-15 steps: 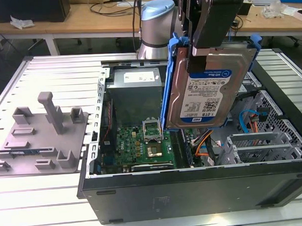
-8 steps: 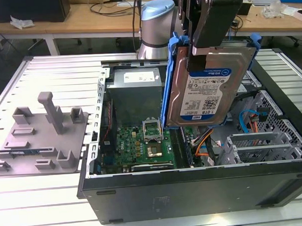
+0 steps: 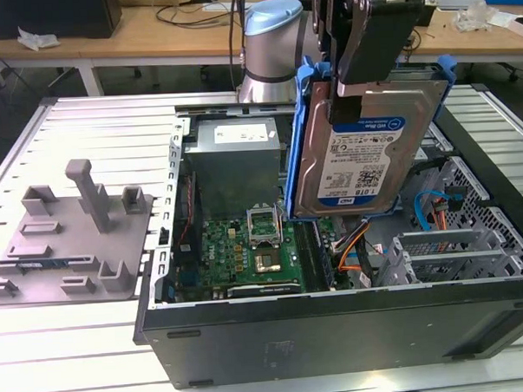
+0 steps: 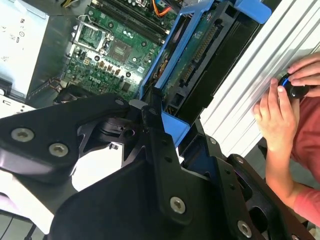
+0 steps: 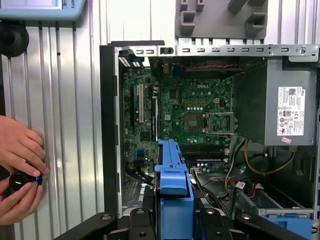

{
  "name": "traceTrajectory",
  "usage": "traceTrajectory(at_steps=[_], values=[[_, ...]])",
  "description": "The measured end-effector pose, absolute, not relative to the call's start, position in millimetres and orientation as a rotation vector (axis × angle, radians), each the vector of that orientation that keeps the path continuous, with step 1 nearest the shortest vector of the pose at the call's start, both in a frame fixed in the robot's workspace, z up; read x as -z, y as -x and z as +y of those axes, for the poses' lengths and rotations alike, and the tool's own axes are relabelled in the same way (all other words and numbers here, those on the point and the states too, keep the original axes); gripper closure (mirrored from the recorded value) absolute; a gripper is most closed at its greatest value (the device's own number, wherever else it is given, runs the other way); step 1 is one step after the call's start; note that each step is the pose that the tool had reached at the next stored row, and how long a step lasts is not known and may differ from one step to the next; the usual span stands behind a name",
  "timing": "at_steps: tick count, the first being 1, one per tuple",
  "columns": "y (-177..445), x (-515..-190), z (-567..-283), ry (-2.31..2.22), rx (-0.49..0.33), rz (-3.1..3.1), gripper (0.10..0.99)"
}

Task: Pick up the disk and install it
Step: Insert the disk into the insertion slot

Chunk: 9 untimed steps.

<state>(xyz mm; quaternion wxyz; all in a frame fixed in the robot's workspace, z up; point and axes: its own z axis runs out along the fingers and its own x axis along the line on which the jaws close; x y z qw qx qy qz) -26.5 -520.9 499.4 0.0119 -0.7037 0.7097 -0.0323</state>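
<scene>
The disk (image 3: 364, 148), a silver drive with a white-and-blue label in a bright blue carrier bracket, hangs upright above the open computer case (image 3: 336, 319). My gripper (image 3: 348, 84) is shut on its upper edge, black fingers on either side. In the second wrist view the disk (image 4: 200, 65) runs edge-on away from the gripper (image 4: 156, 112), over the motherboard and the case's side wall. In the first wrist view the blue carrier of the disk (image 5: 172, 182) sticks out from between the black fingers (image 5: 137, 220), above the case's interior.
A grey fixture tray (image 3: 72, 230) with upright posts lies at the exterior view's left of the case. Inside the case are the green motherboard (image 3: 247, 253), a grey power supply (image 3: 234, 162), cables and metal drive bays (image 3: 454, 240). A person's hands (image 5: 20, 170) hold a black knob beside the case.
</scene>
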Motion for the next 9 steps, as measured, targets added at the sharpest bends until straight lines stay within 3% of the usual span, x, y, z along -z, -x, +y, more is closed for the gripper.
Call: traceTrajectory(at_steps=[9], values=[[25.6, -499.2, -522.5, 2.191, 0.096, 2.209, 0.718]])
